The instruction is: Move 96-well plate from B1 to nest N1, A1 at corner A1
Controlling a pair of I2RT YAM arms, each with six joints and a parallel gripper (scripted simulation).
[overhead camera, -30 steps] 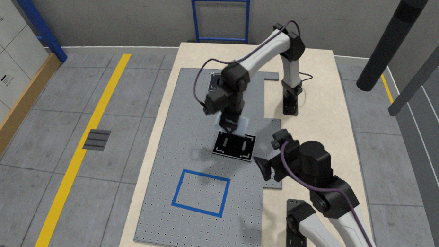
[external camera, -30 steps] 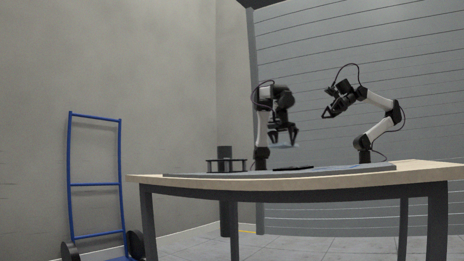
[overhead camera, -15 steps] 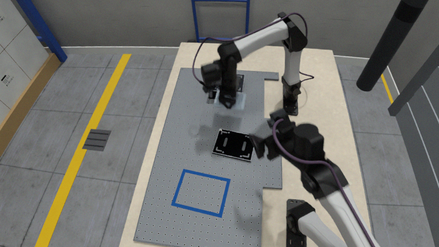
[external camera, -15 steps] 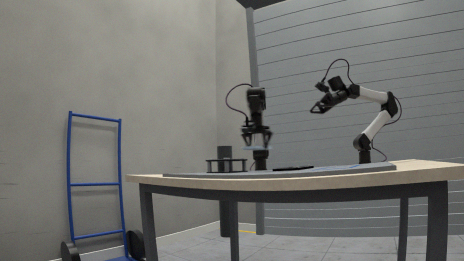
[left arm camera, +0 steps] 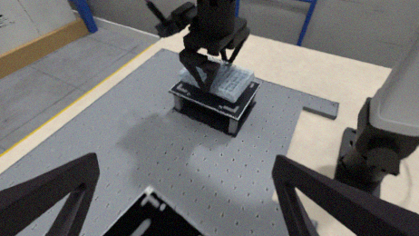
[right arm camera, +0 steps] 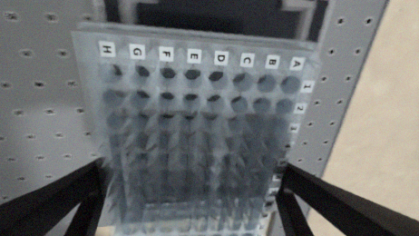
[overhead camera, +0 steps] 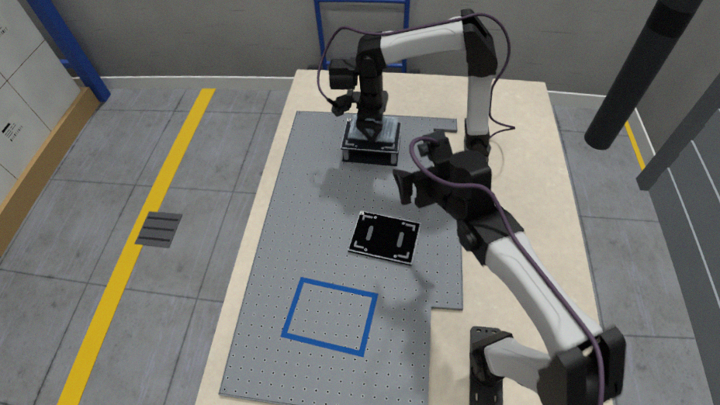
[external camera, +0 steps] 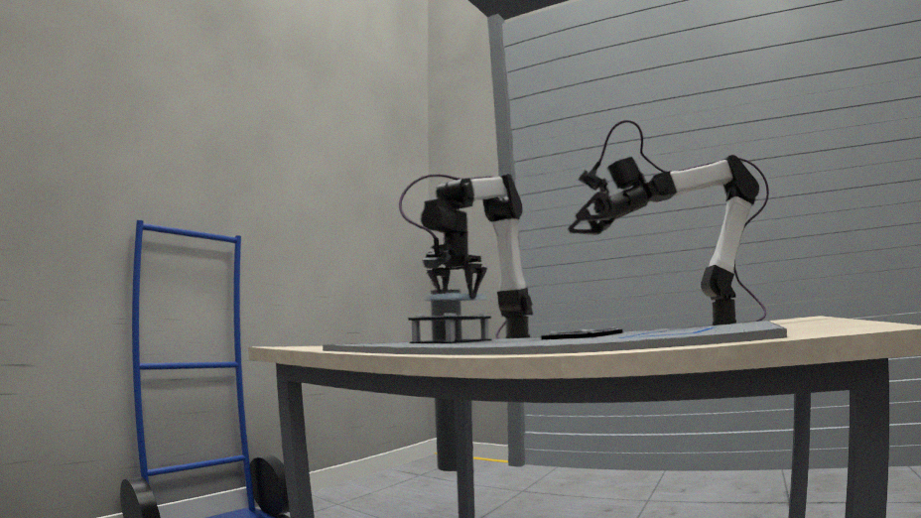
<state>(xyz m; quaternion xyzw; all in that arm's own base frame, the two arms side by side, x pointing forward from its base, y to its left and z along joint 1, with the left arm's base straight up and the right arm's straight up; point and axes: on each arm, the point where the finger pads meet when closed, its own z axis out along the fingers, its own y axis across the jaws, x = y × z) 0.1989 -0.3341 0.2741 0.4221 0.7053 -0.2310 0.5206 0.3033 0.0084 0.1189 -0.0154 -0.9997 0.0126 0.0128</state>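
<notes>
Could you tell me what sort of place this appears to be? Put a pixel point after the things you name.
Probably a warehouse or workshop bay: a blue hand truck [external camera: 239, 360] stands by the wall, a yellow line [overhead camera: 120, 274] marks the floor, and the large grey ribbed surface [external camera: 695, 102] resembles a roller door.
</notes>
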